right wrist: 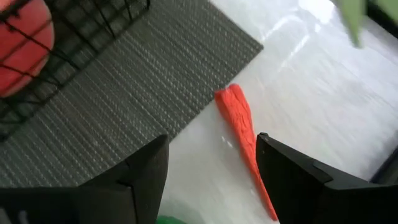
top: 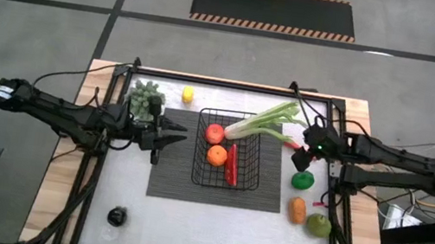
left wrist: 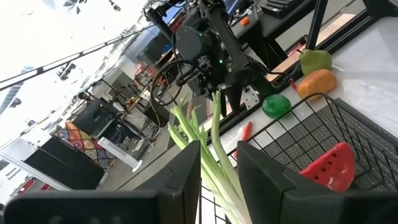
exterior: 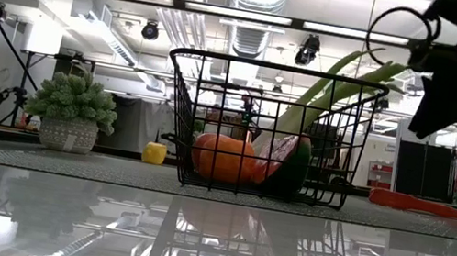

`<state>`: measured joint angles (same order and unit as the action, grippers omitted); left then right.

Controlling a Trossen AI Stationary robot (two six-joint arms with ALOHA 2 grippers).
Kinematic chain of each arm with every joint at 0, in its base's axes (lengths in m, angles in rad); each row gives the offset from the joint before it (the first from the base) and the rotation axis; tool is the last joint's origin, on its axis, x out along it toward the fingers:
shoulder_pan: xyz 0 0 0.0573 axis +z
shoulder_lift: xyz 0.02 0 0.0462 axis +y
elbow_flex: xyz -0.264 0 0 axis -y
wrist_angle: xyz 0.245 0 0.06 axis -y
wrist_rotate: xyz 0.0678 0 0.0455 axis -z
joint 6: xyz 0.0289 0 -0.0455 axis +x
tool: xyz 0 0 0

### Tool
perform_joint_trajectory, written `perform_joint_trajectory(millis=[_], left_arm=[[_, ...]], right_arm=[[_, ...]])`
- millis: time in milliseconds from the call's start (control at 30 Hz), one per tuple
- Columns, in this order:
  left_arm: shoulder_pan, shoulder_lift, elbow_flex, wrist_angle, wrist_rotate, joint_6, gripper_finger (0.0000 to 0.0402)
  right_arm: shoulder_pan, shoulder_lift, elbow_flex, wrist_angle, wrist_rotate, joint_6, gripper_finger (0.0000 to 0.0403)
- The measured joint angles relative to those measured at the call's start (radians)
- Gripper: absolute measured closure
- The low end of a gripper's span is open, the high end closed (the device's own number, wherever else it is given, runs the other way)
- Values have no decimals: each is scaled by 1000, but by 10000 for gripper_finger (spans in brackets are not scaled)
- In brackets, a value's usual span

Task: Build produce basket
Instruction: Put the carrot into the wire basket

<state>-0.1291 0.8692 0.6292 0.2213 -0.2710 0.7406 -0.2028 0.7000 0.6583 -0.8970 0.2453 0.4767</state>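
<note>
Produce fills the black wire-mesh basket (top: 229, 150) on the dark ribbed mat (top: 177, 181), a long white-green leek (top: 266, 121) leaning out, while the right gripper (top: 300, 159), fingers wide and empty, hovers over a red chili (right wrist: 242, 140) beside the mat and the left gripper (top: 172, 140), fingers narrowly parted and empty, waits opposite.

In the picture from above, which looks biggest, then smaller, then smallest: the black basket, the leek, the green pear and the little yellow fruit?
Largest to smallest, as seen from above:
1. basket
2. leek, nearly as long as the basket, but thin
3. green pear
4. yellow fruit, clearly the smallest
</note>
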Motion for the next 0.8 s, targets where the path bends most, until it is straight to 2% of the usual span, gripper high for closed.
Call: perform_joint_trajectory(millis=[133, 200, 267, 333, 600, 800], left_arm=[[0, 0, 0, 0, 0, -1, 315], [0, 0, 0, 0, 0, -1, 315], [0, 1, 0, 1, 0, -1, 315], [0, 3, -1, 0, 0, -1, 315], [0, 3, -1, -4, 0, -2, 315], [0, 3, -1, -5, 0, -2, 315]], right_arm=[[0, -56, -89, 82, 15, -2, 177], [0, -58, -92, 135, 20, 1, 177], [0, -50, -96, 146, 69, 51, 177], [-1, -35, -108, 132, 103, 100, 177], [-1, 63, -171, 151, 61, 176, 177], [-1, 171, -172, 180, 94, 205, 177]])
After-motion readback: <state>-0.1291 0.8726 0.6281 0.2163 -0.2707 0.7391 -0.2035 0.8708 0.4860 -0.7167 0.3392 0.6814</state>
